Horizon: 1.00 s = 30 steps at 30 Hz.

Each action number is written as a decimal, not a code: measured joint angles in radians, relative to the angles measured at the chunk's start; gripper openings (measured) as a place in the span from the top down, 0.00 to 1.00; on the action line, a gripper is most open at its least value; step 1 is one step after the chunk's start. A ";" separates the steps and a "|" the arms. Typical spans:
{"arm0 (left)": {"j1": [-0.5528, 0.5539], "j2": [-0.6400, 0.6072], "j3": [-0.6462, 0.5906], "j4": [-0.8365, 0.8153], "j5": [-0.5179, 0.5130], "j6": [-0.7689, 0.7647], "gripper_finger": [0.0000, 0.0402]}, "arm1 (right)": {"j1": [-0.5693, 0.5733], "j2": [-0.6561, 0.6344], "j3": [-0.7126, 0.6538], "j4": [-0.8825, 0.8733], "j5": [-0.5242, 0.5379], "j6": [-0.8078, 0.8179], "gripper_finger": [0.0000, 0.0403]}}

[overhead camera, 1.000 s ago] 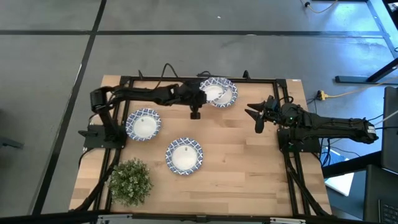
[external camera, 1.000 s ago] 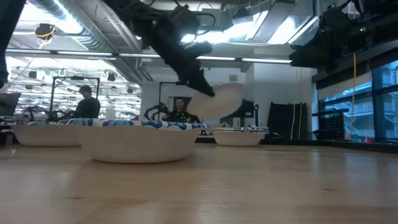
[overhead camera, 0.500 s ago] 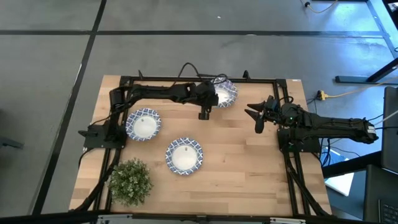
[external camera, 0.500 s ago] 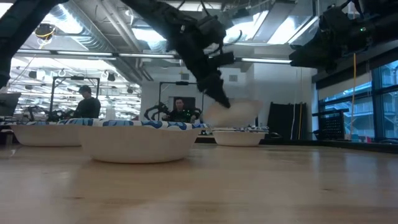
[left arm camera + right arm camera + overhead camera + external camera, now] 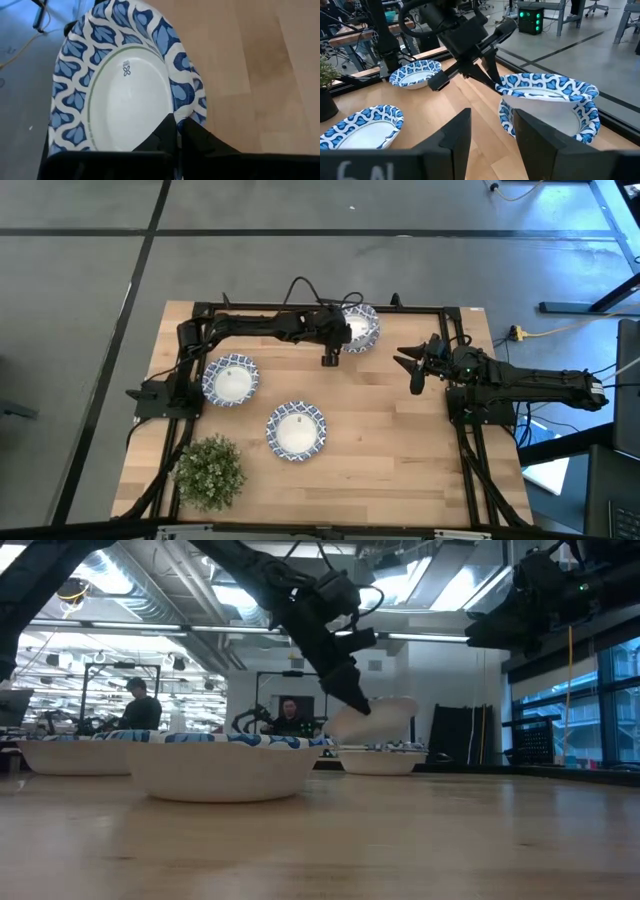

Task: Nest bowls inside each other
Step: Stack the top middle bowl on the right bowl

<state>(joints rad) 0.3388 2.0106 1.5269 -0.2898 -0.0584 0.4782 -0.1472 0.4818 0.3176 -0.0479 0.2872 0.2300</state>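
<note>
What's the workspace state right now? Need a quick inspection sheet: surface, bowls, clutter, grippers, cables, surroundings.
Surface: wooden table inside a black frame.
Job's things: held bowl tilted above the far bowl, not seated yet; left bowl and front bowl sit apart on the table.
Clutter: green plant at the front left corner.
Grippers: left gripper shut on the held bowl's rim; right gripper open, waiting at the table's right side.
Cables: black cable loops over the left arm; yellow cable on the floor.
Surroundings: people at benches behind the table.
</note>
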 joint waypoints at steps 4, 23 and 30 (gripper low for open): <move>-0.002 0.000 0.000 0.002 0.044 -0.001 0.93 | 0.000 0.000 0.000 0.000 0.000 -0.001 0.63; -0.011 0.070 0.000 0.019 -0.012 -0.054 0.83 | 0.000 0.000 0.000 -0.002 -0.001 0.004 0.63; -0.027 0.096 0.000 0.011 -0.040 -0.049 0.99 | 0.000 0.000 0.000 -0.003 -0.001 0.002 0.63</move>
<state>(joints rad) 0.3119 2.1066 1.5269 -0.2784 -0.0986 0.4290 -0.1471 0.4816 0.3176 -0.0509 0.2859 0.2321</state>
